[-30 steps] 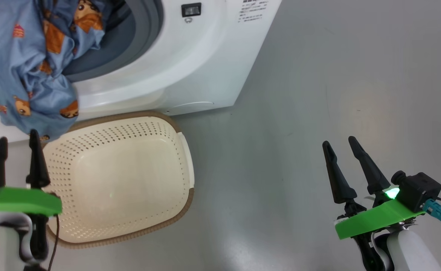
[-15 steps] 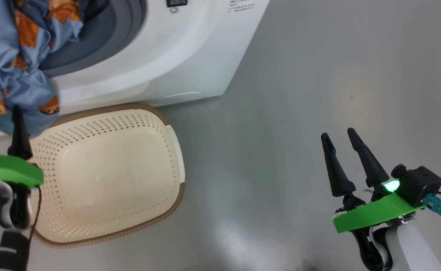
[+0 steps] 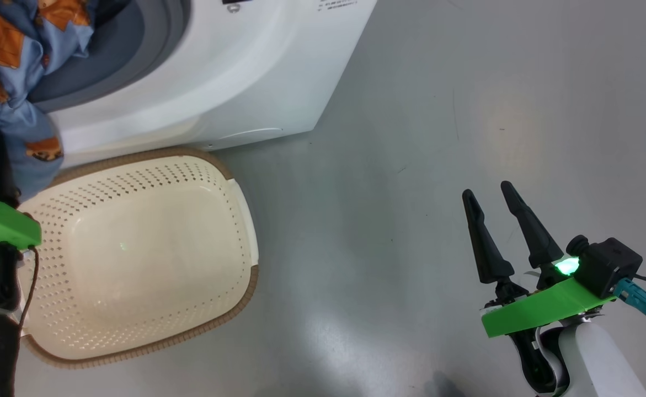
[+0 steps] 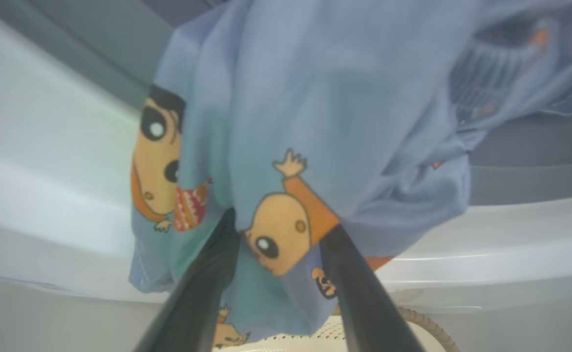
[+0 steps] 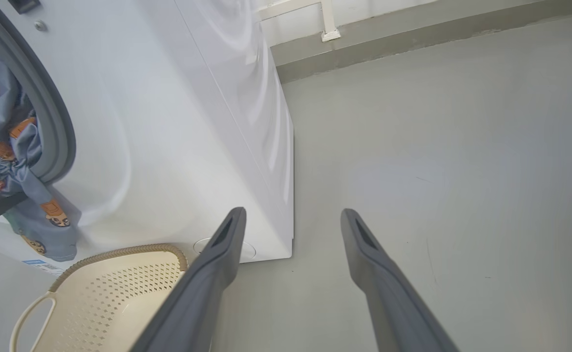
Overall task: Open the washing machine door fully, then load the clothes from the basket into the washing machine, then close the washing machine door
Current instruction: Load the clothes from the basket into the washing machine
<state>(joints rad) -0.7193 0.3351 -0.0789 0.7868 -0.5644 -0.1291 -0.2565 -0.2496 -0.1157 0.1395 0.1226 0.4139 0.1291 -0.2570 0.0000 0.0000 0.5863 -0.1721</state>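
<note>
**Left gripper (image 4: 278, 230) moves to the hanging clothes (image 4: 334, 98)**

Measured against the basket (image 3: 151, 156), the left gripper sits lower than a second ago; the head camera has also swung, sliding the whole scene leftward. Its fingers (image 4: 202, 283) stand apart with nothing clamped, tips at the hem of the blue clothes. The clothes spill from the washing machine (image 3: 218, 66) and hang down its white front above the basket. The right gripper (image 3: 486, 188) hovers spread, holding nothing, over the floor (image 3: 438, 110), well apart.

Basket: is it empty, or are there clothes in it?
Empty. The basket shows a bare perforated cream floor; the clothes hang from the washing machine opening.
</note>
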